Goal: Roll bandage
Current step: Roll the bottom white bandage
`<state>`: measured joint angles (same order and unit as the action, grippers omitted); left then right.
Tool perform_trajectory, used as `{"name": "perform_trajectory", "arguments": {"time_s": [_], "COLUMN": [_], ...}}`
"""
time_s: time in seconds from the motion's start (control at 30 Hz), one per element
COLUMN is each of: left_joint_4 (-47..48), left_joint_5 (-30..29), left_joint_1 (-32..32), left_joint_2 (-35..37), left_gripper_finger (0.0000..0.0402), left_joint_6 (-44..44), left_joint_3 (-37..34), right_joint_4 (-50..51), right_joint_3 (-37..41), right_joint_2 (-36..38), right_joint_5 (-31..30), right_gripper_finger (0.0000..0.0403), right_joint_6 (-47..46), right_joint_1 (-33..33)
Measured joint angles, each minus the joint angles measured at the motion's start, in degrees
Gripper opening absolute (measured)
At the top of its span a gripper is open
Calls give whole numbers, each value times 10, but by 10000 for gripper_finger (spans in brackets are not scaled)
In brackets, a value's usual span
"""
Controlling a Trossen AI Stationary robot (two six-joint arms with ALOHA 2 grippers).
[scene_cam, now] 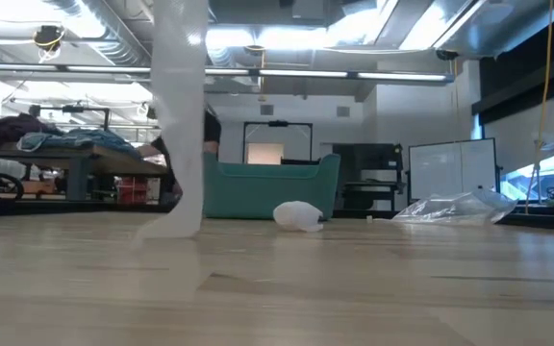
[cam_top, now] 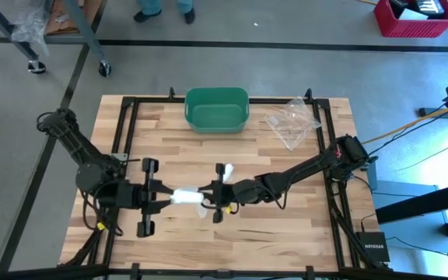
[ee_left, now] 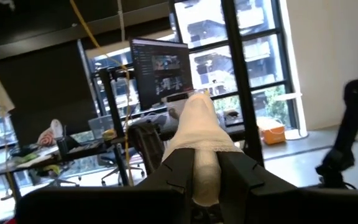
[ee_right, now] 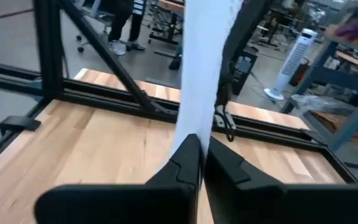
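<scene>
The white bandage is partly rolled. Its roll [cam_top: 183, 197] is held above the table's near middle by my left gripper [cam_top: 162, 197], which is shut on it. From the roll a loose strip [scene_cam: 183, 115] hangs down, and its lower end [scene_cam: 169, 231] lies on the wooden table. My right gripper [cam_top: 211, 194] reaches in from the table's right, just right of the roll, and is shut on that strip. In the low view neither gripper shows, only the strip. My left gripper pinches the bandage's rolled part [ee_left: 199, 163] between its two fingers [ee_left: 178, 175], coming about level from the table's left. The roll sticks out forward past the fingertips and is lifted clear of the table. My right gripper pinches the loose strip [ee_right: 192, 127] flat between its two fingertips [ee_right: 188, 155], coming about level from the table's right. Above the fingers the strip runs up toward the roll. Its tail reaches the table.
A green bin [cam_top: 216, 109] stands at the far middle and a clear plastic bag [cam_top: 292, 120] lies at the far right. A small white lump [scene_cam: 298, 215] lies on the table in front of the bin. Black frame rails [cam_top: 123, 132] run along the table's edges.
</scene>
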<state>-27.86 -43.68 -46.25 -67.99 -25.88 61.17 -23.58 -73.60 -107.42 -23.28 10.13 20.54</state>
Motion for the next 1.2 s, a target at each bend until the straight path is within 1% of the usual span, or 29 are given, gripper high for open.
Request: {"name": "perform_trajectory", "arguments": {"time_s": [0.13,0.2,0.33,0.47,0.53,0.6,0.67,0.77,0.83,0.9,0.97,1.03,1.13,1.2], "left_joint_4": [0,5,48,71,80,83,83,91,99,109,111,110,115,118], "left_joint_5": [0,8,40,80,82,93,141,260,339,403,440,445,444,430], "left_joint_1": [-24,-37,-64,-80,-87,-90,-87,-75,-69,-63,-54,-49,-39,-29], "left_joint_2": [0,2,13,14,17,20,21,22,23,23,23,23,23,23], "left_gripper_finger": [41,41,41,40,40,40,40,40,40,40,40,40,40,40], "left_joint_6": [-19,-34,-77,-86,-99,-108,-119,-119,-115,-108,-99,-89,-77,-64], "left_joint_3": [0,0,0,0,0,0,0,0,0,0,0,0,0,0], "right_joint_4": [3,3,3,8,21,16,6,12,23,30,30,29,27,34], "right_joint_3": [0,0,0,0,0,1,1,1,1,1,1,1,1,1], "right_joint_2": [0,0,0,5,11,12,12,12,12,12,12,12,12,12], "right_joint_5": [24,52,108,123,166,239,312,419,452,458,458,444,380,340], "right_gripper_finger": [15,10,4,7,6,4,3,4,7,8,8,8,12,22], "right_joint_6": [8,19,22,22,22,14,-11,-51,-80,-98,-102,-116,-171,-191], "right_joint_1": [5,5,5,4,4,3,2,-8,-22,-36,-50,-61,-71,-76]}}
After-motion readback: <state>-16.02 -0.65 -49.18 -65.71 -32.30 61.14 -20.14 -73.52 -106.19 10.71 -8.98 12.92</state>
